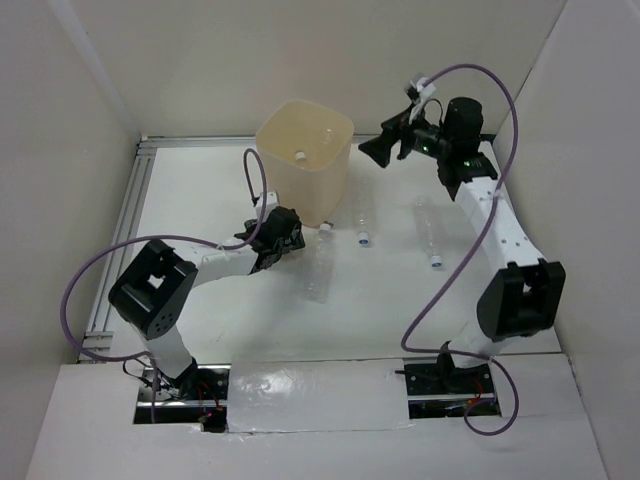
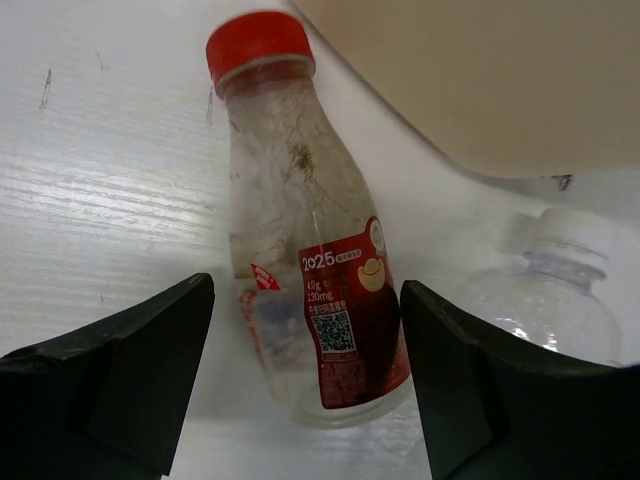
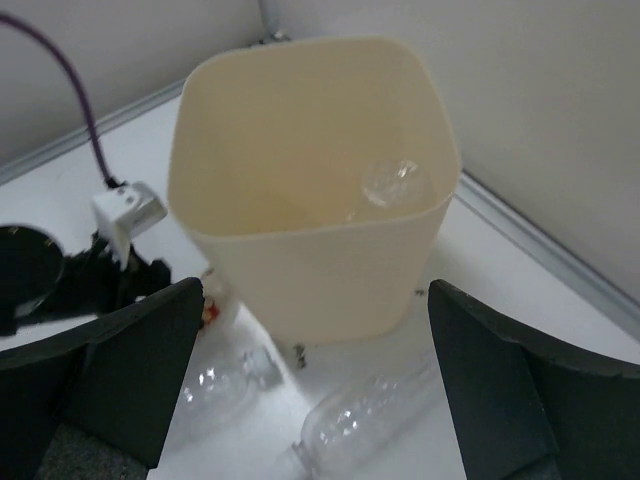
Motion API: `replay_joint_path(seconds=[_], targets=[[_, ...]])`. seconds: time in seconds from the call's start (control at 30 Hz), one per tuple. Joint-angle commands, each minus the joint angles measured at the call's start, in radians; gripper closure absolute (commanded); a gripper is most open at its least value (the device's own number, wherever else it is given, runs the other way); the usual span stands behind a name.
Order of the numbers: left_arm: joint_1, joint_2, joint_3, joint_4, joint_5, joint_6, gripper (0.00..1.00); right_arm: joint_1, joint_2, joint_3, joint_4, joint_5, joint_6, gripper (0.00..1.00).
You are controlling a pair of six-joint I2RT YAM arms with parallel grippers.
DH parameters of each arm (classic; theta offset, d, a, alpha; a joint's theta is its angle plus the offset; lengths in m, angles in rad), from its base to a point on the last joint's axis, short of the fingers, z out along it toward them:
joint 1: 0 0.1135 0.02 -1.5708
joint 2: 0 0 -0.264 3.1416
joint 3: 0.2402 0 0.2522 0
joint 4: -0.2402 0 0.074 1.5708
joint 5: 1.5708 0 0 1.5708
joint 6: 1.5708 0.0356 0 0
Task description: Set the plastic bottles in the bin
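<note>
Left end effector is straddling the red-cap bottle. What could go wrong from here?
The red-cap bottle lies slanted inside the open left end effector, so closing may twist it out. The clear bottle beside one finger could get knocked. The bin wall is close; lifting may clip it.

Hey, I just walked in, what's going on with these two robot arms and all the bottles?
The two arms are clearing plastic bottles off the table into the beige bin. The left gripper is open and low at the table, its fingers on either side of the red-capped bottle, which lies beside the bin; it has not closed on it yet. The right gripper hangs open and empty to the right of the bin, in which one clear bottle already lies. Other clear bottles lie on the table nearby.
</note>
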Motion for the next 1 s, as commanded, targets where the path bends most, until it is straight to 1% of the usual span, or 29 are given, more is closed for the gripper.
replay_joint_path(seconds=[0.0, 0.03, 0.07, 0.1, 0.13, 0.17, 0.23, 0.3, 0.33, 0.37, 0.4, 0.43, 0.53, 0.57, 0.6, 0.67, 0.7, 0.77, 0.8, 0.87, 0.9, 0.97], targets=[[0.006, 0.03, 0.018, 0.011, -0.017, -0.061, 0.14, -0.015, -0.125, -0.118, -0.068, -0.038, -0.104, 0.0], [0.006, 0.03, 0.007, 0.002, -0.017, -0.075, 0.17, -0.026, -0.15, -0.195, -0.078, -0.029, -0.12, 0.0], [0.006, 0.039, 0.007, 0.002, -0.017, -0.084, 0.21, -0.038, -0.174, -0.236, -0.079, -0.02, -0.13, 0.0], [0.006, 0.039, -0.008, 0.002, -0.017, -0.098, 0.26, -0.073, -0.22, -0.312, -0.079, -0.006, -0.131, 0.0], [0.006, 0.039, -0.021, 0.002, -0.005, -0.098, 0.26, -0.093, -0.239, -0.346, -0.05, -0.006, -0.131, 0.0], [0.006, 0.039, -0.032, 0.002, -0.004, -0.107, 0.28, -0.136, -0.269, -0.374, -0.039, -0.006, -0.105, 0.0], [0.006, 0.048, -0.032, -0.02, -0.004, -0.118, 0.31, -0.175, -0.289, -0.429, -0.026, 0.019, -0.091, 0.0], [0.006, 0.039, -0.051, -0.029, -0.004, -0.118, 0.39, -0.221, -0.3, -0.454, -0.017, 0.029, -0.072, 0.0], [0.006, 0.009, -0.071, -0.029, -0.004, -0.118, 0.53, -0.248, -0.3, -0.466, -0.017, 0.04, -0.059, 0.0], [0.006, 0.008, -0.072, -0.029, 0.005, -0.118, 0.53, -0.248, -0.3, -0.466, -0.017, 0.04, -0.049, 0.0], [0.006, -0.004, -0.091, -0.04, 0.005, -0.106, 0.61, -0.273, -0.3, -0.466, -0.031, 0.04, -0.049, 0.0], [0.006, -0.033, -0.101, -0.05, 0.005, -0.106, 0.76, -0.285, -0.289, -0.475, -0.042, 0.04, -0.049, 0.0], [-0.017, -0.117, -0.142, -0.11, 0.005, -0.106, 0.97, -0.32, -0.289, -0.486, -0.055, 0.04, -0.064, 0.0], [-0.029, -0.201, -0.153, -0.13, -0.02, -0.092, 1.0, -0.321, -0.289, -0.498, -0.069, 0.04, -0.077, 0.0], [-0.068, -0.25, -0.165, -0.155, -0.036, -0.072, 1.0, -0.333, -0.289, -0.498, -0.069, 0.04, -0.098, 0.02], [-0.102, -0.352, -0.165, -0.234, -0.05, -0.048, 1.0, -0.345, -0.289, -0.521, -0.092, 0.031, -0.129, 0.05], [-0.129, -0.452, -0.154, -0.259, -0.06, -0.026, 1.0, -0.356, -0.298, -0.521, -0.106, 0.022, -0.14, 0.1], [-0.155, -0.553, -0.139, -0.291, -0.06, 0.011, 1.0, -0.37, -0.299, -0.532, -0.135, 0.01, -0.166, 0.19], [-0.164, -0.635, -0.116, -0.291, -0.051, 0.05, 1.0, -0.382, -0.299, -0.532, -0.147, -0.004, -0.184, 0.36], [-0.175, -0.689, -0.079, -0.281, -0.029, 0.092, 1.0, -0.394, -0.288, -0.541, -0.18, -0.015, -0.195, 0.54], [-0.175, -0.703, -0.028, -0.255, -0.029, 0.13, 1.0, -0.405, -0.279, -0.541, -0.189, -0.027, -0.204, 0.59], [-0.175, -0.703, 0.048, -0.242, -0.02, 0.17, 1.0, -0.417, -0.279, -0.551, -0.198, -0.027, -0.204, 0.61]])
